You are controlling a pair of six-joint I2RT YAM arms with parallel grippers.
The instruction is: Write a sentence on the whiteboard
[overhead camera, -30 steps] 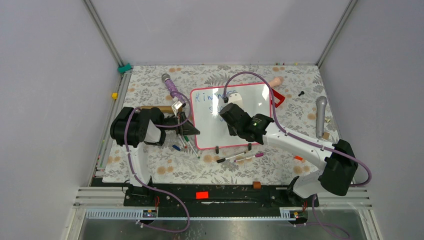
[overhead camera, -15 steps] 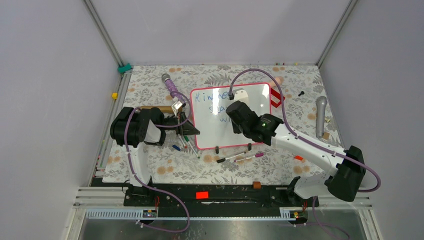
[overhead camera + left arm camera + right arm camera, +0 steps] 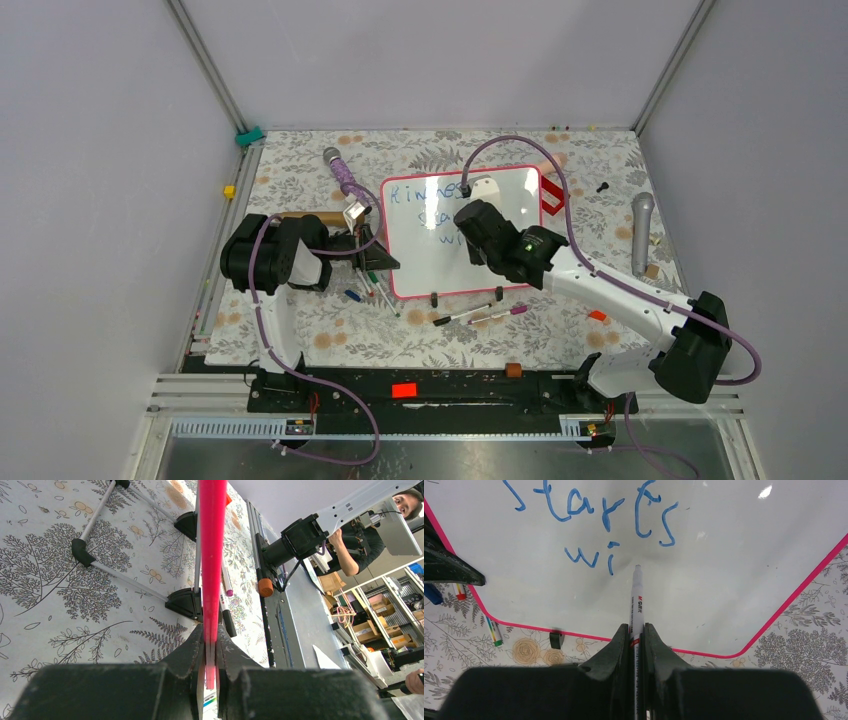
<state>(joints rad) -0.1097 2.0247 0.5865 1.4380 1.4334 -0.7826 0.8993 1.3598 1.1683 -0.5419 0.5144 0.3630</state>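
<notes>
Holding still above whiteboard (image 3: 418,268): right end effector (image 3: 636,628)

Robotics laboratory: enclosed test cell, with a storage and work area beyond.

Two robot arms, left arm (image 3: 270,255) and right arm (image 3: 610,290), are bolted to a black base rail (image 3: 430,385) at the near edge of a table (image 3: 300,330) covered in floral-print cloth. Plain grey wall panels (image 3: 440,60) set in aluminium posts (image 3: 205,65) close off the cell. The left wrist view shows, past the table edge, a person (image 3: 357,555) in a dark shirt and open shelving (image 3: 395,600) stocked with cardboard boxes (image 3: 368,629).
</notes>
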